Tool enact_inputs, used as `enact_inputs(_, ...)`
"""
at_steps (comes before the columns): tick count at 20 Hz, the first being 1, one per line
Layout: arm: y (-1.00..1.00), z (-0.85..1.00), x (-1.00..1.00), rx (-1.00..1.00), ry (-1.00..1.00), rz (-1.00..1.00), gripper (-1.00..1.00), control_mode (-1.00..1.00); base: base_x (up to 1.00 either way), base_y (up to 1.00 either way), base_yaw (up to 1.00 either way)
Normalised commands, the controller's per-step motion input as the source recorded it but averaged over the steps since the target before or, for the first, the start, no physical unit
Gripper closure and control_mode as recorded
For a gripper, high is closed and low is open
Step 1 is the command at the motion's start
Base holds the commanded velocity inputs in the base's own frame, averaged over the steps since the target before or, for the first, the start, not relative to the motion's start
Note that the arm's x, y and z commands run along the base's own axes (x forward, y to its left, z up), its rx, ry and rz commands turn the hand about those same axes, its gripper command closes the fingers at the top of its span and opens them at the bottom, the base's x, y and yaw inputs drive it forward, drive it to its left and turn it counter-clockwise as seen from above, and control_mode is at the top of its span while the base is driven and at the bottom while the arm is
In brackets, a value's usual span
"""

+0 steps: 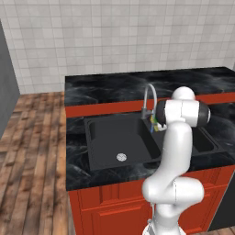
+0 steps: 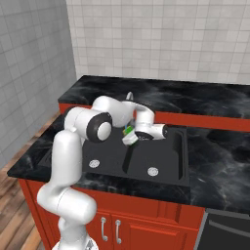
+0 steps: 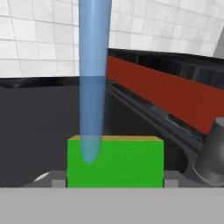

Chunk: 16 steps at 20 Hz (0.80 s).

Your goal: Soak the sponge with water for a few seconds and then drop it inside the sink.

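Note:
The sponge (image 3: 116, 162) shows its green face with a thin yellow edge on top, and my gripper (image 3: 114, 181) is shut on it from both sides. A light-blue stream of water (image 3: 93, 87) falls onto the sponge's left part. In the base views the gripper (image 1: 155, 123) (image 2: 130, 137) holds the sponge (image 2: 128, 131) under the faucet spout, above the divider of the black double-basin sink (image 1: 114, 137) (image 2: 161, 151). A round silver drain (image 1: 121, 157) lies in the wide basin. My own arm hides much of the narrower basin in the left base view.
The curved grey faucet (image 1: 149, 94) rises at the sink's back edge, and its dark base (image 3: 214, 153) stands close on the hand's right. Glossy black marbled countertop (image 1: 114, 87) surrounds the sink above red cabinets (image 2: 146, 215). A tiled wall (image 1: 114, 32) stands behind.

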Motion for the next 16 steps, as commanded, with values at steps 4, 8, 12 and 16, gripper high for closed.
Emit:
enact_inputs(4,-0.13,0.0,-0.27,0.0,0.0,0.0,1.0,-1.0,0.0,0.0,0.0)
enact_inputs(8,-0.14,0.05,-0.29,0.0,0.0,0.0,1.0,-1.0,0.0,0.0,0.0)
enact_inputs(12,-0.19,0.27,-0.17,0.0,0.05,0.01,1.0,-1.0,0.0,0.0,0.0)
enact_inputs(16,-0.29,0.35,-0.04,-0.02,0.16,0.01,1.0,-1.0,0.0,0.0,0.0)
